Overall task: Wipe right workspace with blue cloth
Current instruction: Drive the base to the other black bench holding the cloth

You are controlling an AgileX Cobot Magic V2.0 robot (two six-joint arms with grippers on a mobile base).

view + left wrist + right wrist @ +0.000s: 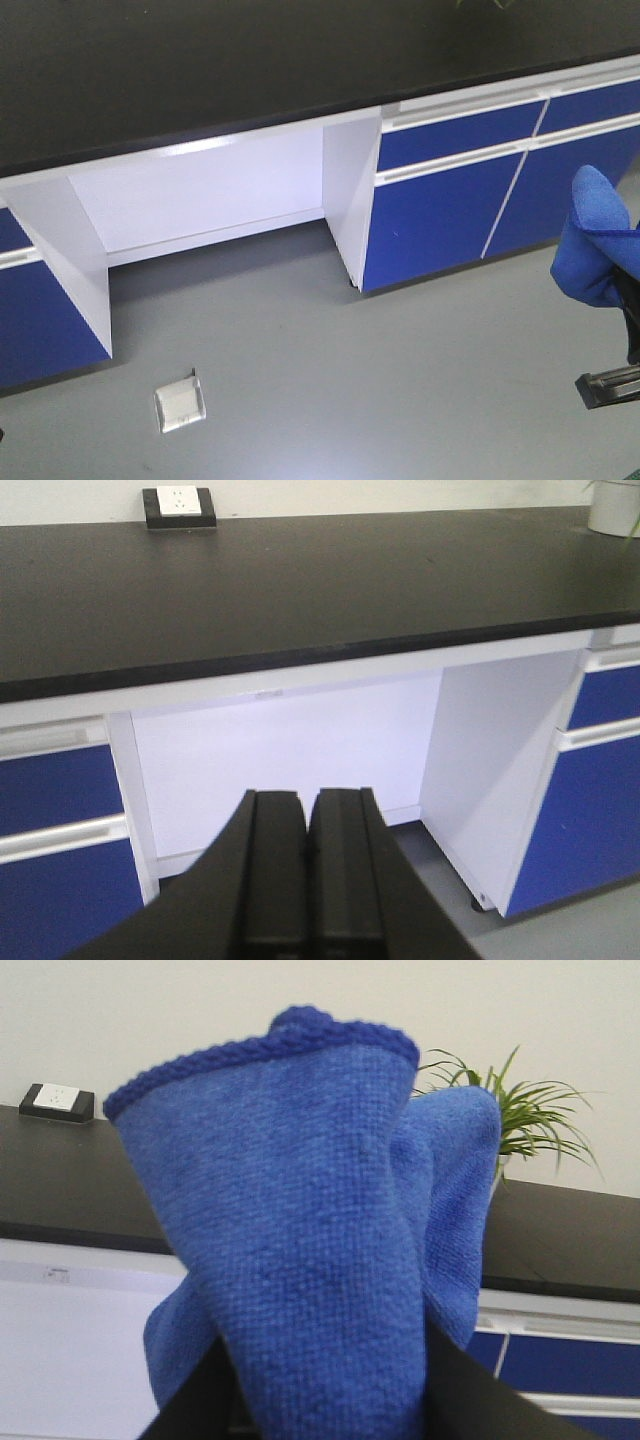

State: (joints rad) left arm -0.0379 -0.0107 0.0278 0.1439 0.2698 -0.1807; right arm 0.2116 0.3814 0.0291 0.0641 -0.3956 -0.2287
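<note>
Socket box (179, 507) sits far left at the back of the right workspace (300, 580), a black benchtop. Left gripper (307, 815) is in front of the open knee recess (200, 190), jaws pressed together, nothing between them. Blue cabinets (460, 200) further right are closed, contents not visible. White pot (613, 510) on the bench's right end holds a green plant (530, 1110). Right gripper (330, 1405) is clamped on the blue cloth (300, 1220), which is bunched upright, off the bench.

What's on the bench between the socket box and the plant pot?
Nothing: in the left wrist view the black benchtop runs bare from socket box to white pot.
</note>
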